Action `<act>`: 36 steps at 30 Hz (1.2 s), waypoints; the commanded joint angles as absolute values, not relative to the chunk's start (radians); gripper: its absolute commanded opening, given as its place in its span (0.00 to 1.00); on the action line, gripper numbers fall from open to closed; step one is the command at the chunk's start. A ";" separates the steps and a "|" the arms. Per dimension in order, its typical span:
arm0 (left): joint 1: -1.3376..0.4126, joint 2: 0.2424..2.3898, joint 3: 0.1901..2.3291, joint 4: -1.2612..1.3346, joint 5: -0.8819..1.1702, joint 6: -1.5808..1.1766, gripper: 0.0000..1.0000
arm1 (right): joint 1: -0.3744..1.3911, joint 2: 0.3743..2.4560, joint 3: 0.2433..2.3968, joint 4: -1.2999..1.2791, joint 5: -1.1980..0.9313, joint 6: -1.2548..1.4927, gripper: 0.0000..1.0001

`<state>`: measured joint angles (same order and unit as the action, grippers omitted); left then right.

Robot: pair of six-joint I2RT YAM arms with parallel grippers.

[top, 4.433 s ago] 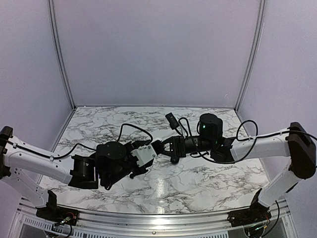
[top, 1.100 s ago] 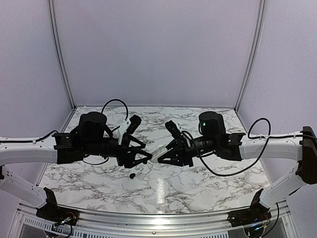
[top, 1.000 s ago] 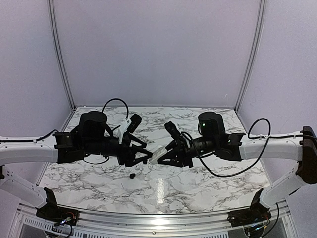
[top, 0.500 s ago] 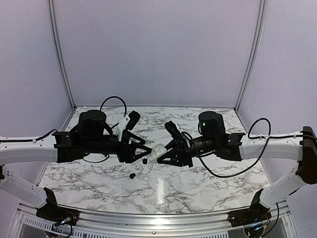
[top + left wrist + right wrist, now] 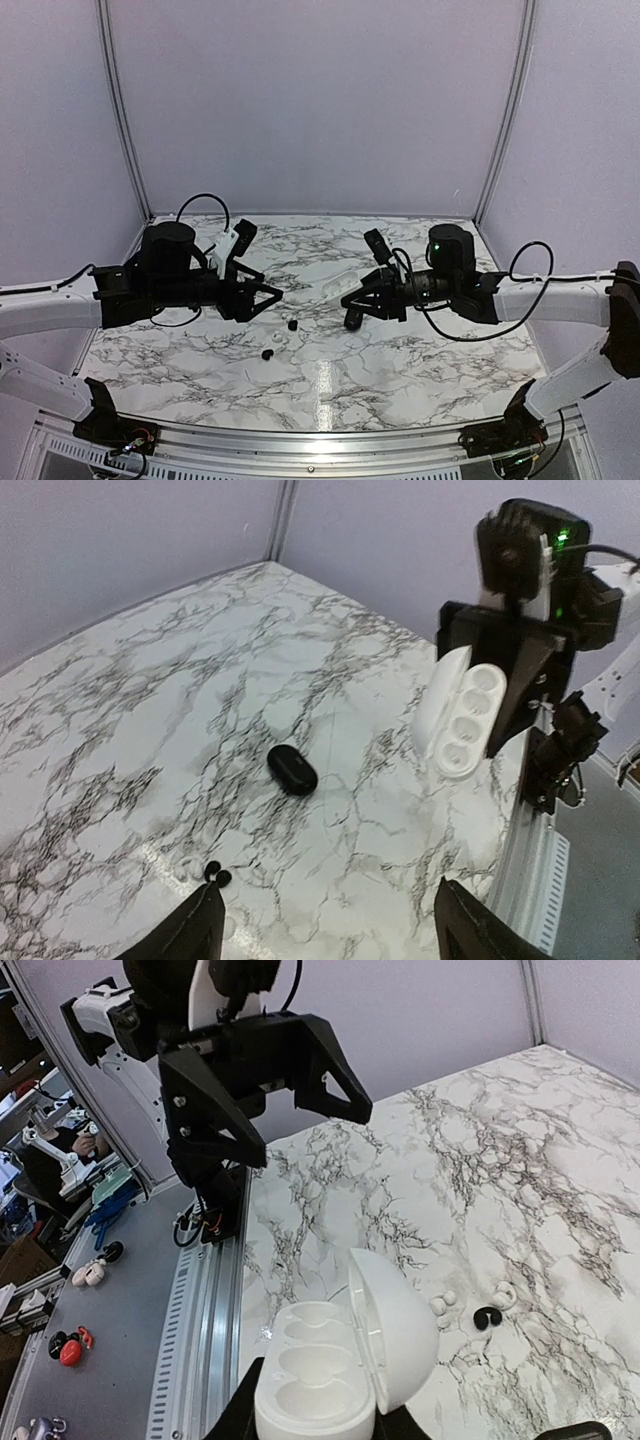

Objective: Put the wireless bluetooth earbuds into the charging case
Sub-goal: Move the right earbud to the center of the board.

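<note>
From overhead, both arms reach in over the marble table (image 5: 430, 350) and face each other w/ a gap between them. The L gripper (image 5: 272, 298) is spread wide w/ nothing in it. The R gripper (image 5: 347, 300) is clamped on a white case (image 5: 338, 283), which it holds up off the table w/ the lid swung open. Down on the marble between the two grippers lies the black case (image 5: 292, 324). The earbuds (image 5: 268, 353) sit near it, a bit closer to the arm bases and apart from it. Neither gripper is touching any of these. L wrist cam: its own fingers (image 5: 200, 930) show at the bottom corners, far apart and empty. The black case (image 5: 292, 769) lies flat on its side mid-table, lid shut as far as I can tell. The earbuds (image 5: 213, 873) are two tiny dark specks touching each other, nearer the cam. Opp. side, the R gripper pinches the white case by its lower half, and the round wells inside face this way. R wrist cam: the white case (image 5: 330, 1380) fills the bottom of the view, lid tipped off to the right, wells bare. Beyond it the earbuds (image 5: 487, 1317) lie by some small white bits (image 5: 440, 1303). The L gripper hangs open at the top.
</note>
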<state>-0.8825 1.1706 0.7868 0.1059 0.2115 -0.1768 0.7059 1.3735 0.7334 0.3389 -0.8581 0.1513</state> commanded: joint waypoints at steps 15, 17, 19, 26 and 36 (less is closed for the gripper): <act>-0.829 1.384 0.751 -0.115 0.086 -0.246 0.69 | 0.675 1.188 0.609 0.402 -0.878 0.072 0.00; -0.825 1.401 0.752 -0.102 0.098 -0.260 0.68 | 0.707 1.153 0.603 0.376 -0.850 0.020 0.00; -0.819 1.403 0.747 -0.074 0.111 -0.271 0.68 | 0.729 1.124 0.590 0.374 -0.828 0.003 0.00; -0.781 1.455 0.759 -0.018 0.135 -0.304 0.66 | 0.757 1.085 0.572 0.360 -0.788 -0.048 0.00; -0.748 1.667 1.048 -0.197 0.100 -0.086 0.68 | 0.757 1.100 0.574 0.360 -0.797 -0.034 0.00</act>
<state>-0.7639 1.6005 0.9154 -0.0940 0.1246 -0.2100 0.7483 1.0996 0.5640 0.3576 -0.8009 -0.0277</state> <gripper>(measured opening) 0.684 0.249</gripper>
